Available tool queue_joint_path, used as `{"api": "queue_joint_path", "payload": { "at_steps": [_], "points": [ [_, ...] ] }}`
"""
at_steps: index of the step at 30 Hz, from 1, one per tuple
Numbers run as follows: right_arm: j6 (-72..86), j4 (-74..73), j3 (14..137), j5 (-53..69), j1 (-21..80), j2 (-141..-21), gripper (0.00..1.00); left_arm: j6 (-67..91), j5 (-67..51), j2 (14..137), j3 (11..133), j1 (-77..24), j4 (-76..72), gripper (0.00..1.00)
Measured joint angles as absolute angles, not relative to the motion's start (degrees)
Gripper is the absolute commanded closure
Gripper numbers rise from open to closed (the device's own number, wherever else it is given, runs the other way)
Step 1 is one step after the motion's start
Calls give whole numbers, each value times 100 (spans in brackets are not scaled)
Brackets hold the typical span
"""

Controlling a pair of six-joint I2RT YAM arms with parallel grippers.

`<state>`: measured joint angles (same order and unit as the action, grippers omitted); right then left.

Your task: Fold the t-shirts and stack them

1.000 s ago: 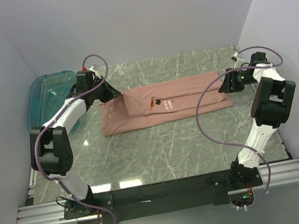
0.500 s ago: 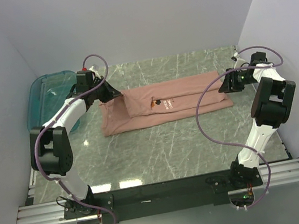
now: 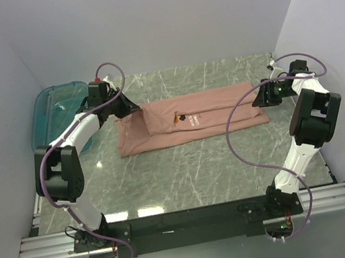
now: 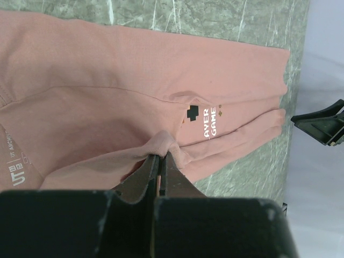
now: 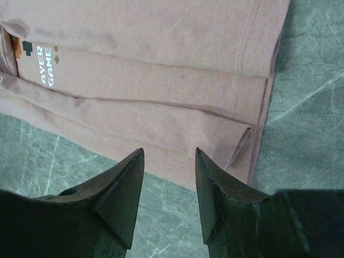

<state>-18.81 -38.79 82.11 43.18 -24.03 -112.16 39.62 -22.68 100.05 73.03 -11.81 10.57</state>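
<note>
A salmon-pink t-shirt lies folded lengthwise into a long strip across the marble table, its small pixel print and white lettering facing up. My left gripper sits at the shirt's left end, shut on a pinched ridge of the pink fabric. Over the right end, by the hem, my right gripper hangs open; its fingertips frame the folded edge with nothing between them. In the left wrist view the right gripper shows as a dark shape past the shirt's far end.
A teal translucent bin stands at the back left corner, just behind the left arm. White walls close in the table on the left, back and right. Green-grey marble table spreads in front of the shirt.
</note>
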Motion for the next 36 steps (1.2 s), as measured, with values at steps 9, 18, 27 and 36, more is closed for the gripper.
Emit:
{"api": "queue_joint_path", "payload": {
  "at_steps": [9, 18, 27, 36],
  "points": [
    [-1894, -3879, 8206, 4320, -2403, -11142, 50, 3959, -2265, 10158, 7303, -1181, 1061, 99],
    [-1898, -3883, 8204, 4320, -2403, -11128, 50, 3728, -2141, 10755, 7819, -1181, 1302, 50],
    [-2185, -4036, 8093, 4316, -2335, -10707, 50, 3164, -1175, 11142, 9290, -1164, 1815, 38],
    [-3756, -4563, 7813, 4204, -1485, -10123, 49, 2569, -670, 7487, 6757, -941, 1214, 3]
  ]
}}
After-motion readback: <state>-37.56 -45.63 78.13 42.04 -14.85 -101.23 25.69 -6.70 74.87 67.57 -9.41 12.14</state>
